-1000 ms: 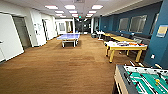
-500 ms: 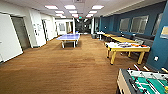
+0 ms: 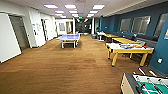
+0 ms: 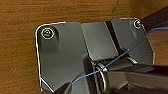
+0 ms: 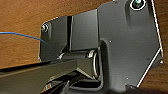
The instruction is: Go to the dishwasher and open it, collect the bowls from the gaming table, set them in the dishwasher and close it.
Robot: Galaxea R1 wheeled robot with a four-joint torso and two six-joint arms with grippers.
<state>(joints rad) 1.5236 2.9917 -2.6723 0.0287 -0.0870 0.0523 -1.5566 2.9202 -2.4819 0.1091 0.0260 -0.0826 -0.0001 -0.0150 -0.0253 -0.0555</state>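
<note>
We are rolling across the wooden floor of a games room, so we judge this a driving step. No dishwasher is in sight; next we must find it. A yellow-legged table carries small blurred items, and no containers are clear. We cannot tell how either arm's fingers stand.

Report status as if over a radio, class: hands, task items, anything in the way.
Hands: state unreadable. Dishwasher not sighted; yellow-legged table with items on top, right. Wood floor ahead; ping-pong table beyond; foosball table near right.
</note>
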